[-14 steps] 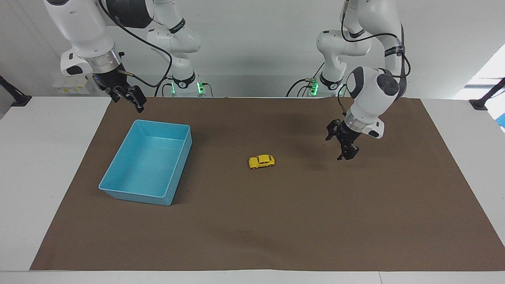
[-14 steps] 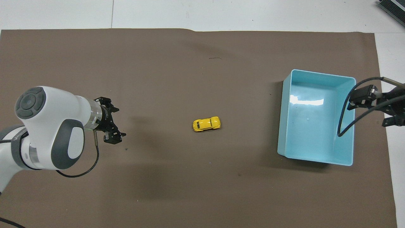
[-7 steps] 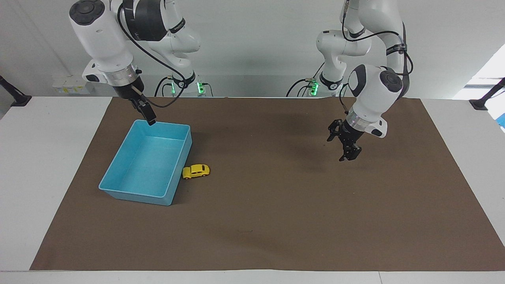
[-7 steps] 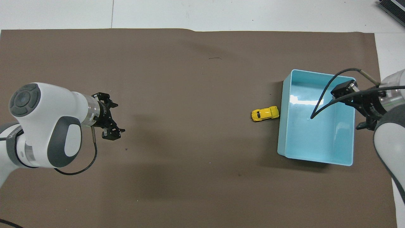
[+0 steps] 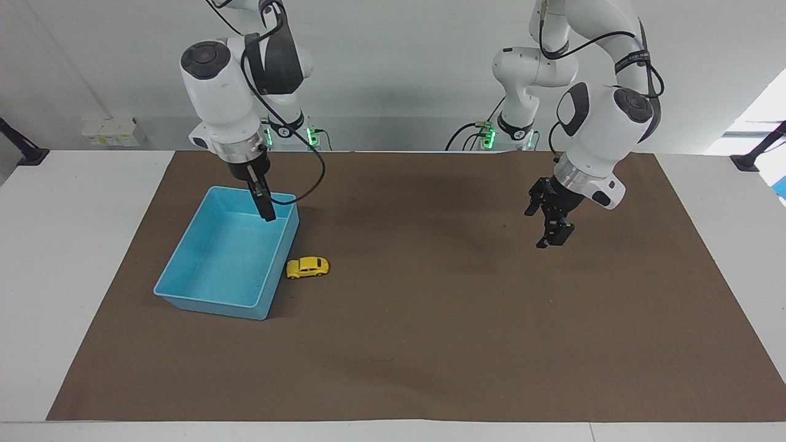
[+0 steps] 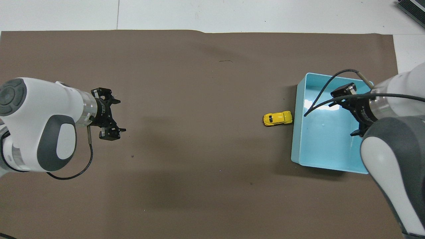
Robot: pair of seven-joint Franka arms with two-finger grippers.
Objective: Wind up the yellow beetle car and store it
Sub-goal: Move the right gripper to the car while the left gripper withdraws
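- Right pincer hangs released over the blue tray.
- Left pincer hovers released, empty.
- Yellow beetle car sits against the tray's outer wall.

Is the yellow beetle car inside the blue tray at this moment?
No, the yellow beetle car sits on the brown mat just outside the blue tray, beside its wall.

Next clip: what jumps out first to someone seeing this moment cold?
The tiny yellow beetle car sits on the brown mat beside the blue tray, just outside its wall, not in it. The right gripper hangs open over the tray's middle, holding nothing. The left gripper, also open, waits over bare mat toward the left arm's end of the table.
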